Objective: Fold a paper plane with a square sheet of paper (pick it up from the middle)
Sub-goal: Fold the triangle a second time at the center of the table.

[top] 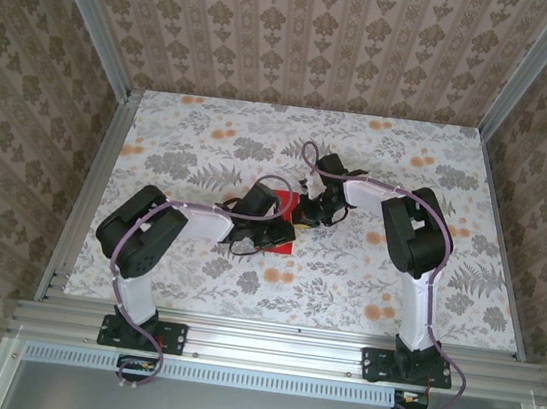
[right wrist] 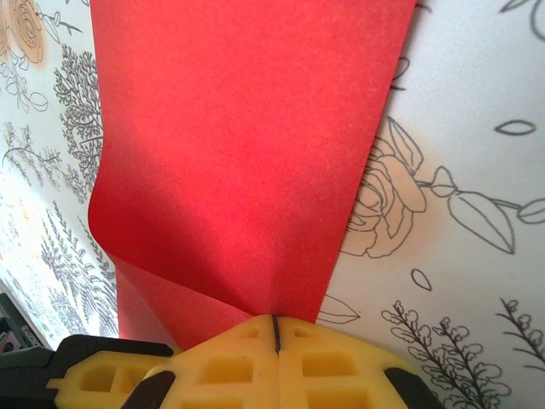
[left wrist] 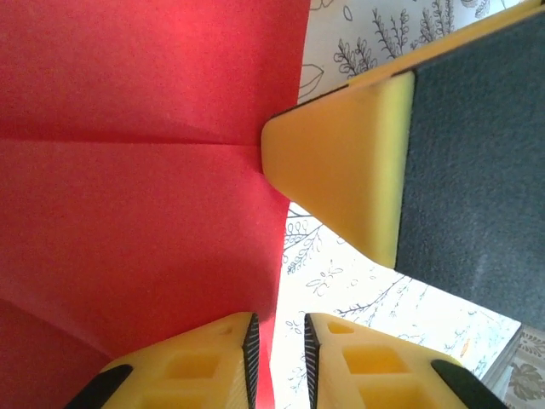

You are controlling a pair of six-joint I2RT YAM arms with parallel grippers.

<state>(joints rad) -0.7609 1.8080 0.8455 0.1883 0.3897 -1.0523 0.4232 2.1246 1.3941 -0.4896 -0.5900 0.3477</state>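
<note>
**Red sheet pinched at one edge: more than one crease in, plane far from formed**

The right claw (right wrist: 275, 328) is clamped tight, its yellow jaws pressed together on the edge of the thin, bright red square sheet of paper (right wrist: 247, 153). Straight ahead of that claw the sheet lifts from the pinch and spreads away. Low to its left the paper curls under itself in a soft bend, not a pressed fold. Past the sheet on either side lies the white floral-printed table cover (right wrist: 460, 170).

The left claw (left wrist: 279, 331) stands narrowly apart, with the sheet's free edge running into the gap between its jaws. The pads do not look pressed onto it. Ahead of this claw a straight crease crosses the red paper, and the right claw's yellow fingertip (left wrist: 332, 162) meets the paper's edge just where that crease ends.

From above, both claws meet over the sheet near the table's middle.

The work looks to be early. More than one crease seems set, and the sheet is otherwise broad and flat. No pointed nose or layered wings show, so nearly all of the paper plane remains to be folded.
</note>
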